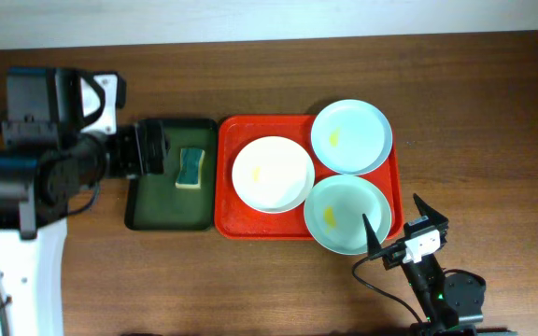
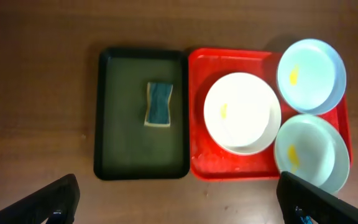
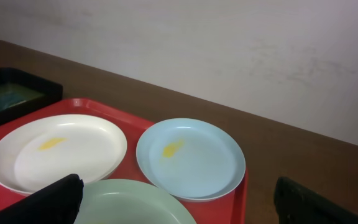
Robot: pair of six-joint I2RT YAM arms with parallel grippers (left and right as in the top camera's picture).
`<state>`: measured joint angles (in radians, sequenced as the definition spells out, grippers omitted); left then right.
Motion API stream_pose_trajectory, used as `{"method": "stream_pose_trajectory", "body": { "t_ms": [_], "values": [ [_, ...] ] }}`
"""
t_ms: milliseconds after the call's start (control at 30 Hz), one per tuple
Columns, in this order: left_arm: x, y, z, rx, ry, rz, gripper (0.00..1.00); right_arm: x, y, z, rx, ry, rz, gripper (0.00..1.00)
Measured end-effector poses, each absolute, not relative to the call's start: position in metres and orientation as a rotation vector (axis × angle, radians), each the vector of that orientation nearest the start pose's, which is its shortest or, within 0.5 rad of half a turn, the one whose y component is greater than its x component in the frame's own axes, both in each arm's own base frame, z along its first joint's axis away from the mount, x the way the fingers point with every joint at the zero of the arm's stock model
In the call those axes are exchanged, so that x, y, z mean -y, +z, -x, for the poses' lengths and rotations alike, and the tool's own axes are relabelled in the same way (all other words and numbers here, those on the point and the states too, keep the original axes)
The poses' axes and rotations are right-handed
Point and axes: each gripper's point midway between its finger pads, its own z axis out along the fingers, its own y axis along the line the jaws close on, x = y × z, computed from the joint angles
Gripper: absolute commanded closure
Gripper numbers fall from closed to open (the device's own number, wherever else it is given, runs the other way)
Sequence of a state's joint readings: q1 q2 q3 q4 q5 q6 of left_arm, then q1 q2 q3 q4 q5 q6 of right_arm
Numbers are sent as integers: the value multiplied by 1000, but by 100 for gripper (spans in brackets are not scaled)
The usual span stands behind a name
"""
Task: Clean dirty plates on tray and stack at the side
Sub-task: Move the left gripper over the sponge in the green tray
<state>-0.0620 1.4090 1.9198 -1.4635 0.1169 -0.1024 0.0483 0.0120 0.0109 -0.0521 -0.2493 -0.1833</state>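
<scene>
The red tray holds three dirty plates, each with a yellow smear: a white plate at its left, a pale blue plate at the far right and a mint plate at the near right. They also show in the left wrist view, white, blue, mint, and in the right wrist view, white, blue, mint. My left gripper hovers open and empty over the green tray's far left. My right gripper is open and empty beside the mint plate's near right edge.
A dark green tray lies left of the red tray, touching it. A blue-and-yellow sponge lies on it and shows in the left wrist view. Brown wooden table surrounds both trays. A pale wall stands behind.
</scene>
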Motion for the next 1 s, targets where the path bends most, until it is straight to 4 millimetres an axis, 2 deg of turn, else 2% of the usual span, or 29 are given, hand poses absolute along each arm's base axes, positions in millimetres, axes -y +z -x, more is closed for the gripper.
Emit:
{"method": "stream_pose_trajectory", "body": {
  "t_ms": [33, 100, 133, 167, 200, 367, 500, 533, 667, 733, 767, 867, 1000],
  "values": [
    [39, 346, -305, -2529, -213, 4, 13, -54, 164, -239, -1579, 98, 376, 1],
    [39, 342, -312, -2534, -211, 14, 62, -54, 164, -239, -1579, 98, 376, 1],
    [37, 341, -316, -2531, -192, 17, 79, -54, 164, -239, -1579, 99, 376, 2],
    [34, 341, -320, -2527, -172, 26, 96, -54, 164, -239, -1579, 98, 376, 2],
    [31, 340, -322, -2527, -152, 34, 100, -54, 164, -239, -1579, 98, 376, 1],
    [25, 332, -341, -2526, -99, 51, 100, -54, 164, -239, -1579, 98, 376, 2],
    [25, 299, -363, -2621, -79, 58, 100, -54, 164, -239, -1579, 99, 376, 2],
    [25, 287, -369, -2654, -75, 59, 93, -54, 164, -239, -1579, 99, 376, 2],
    [26, 255, -393, -2717, -63, 67, 85, -54, 164, -239, -1579, 99, 376, 2],
    [26, 237, -408, -2740, -53, 70, 76, -54, 164, -239, -1579, 98, 376, 2],
    [26, 230, -413, -2747, -48, 73, 76, -54, 164, -239, -1579, 99, 376, 2],
    [21, 214, -427, -2758, -33, 87, 76, -54, 164, -239, -1579, 99, 376, 1],
    [9, 206, -441, -2739, -21, 126, 76, -54, 164, -239, -1579, 98, 376, 2]
  ]
}}
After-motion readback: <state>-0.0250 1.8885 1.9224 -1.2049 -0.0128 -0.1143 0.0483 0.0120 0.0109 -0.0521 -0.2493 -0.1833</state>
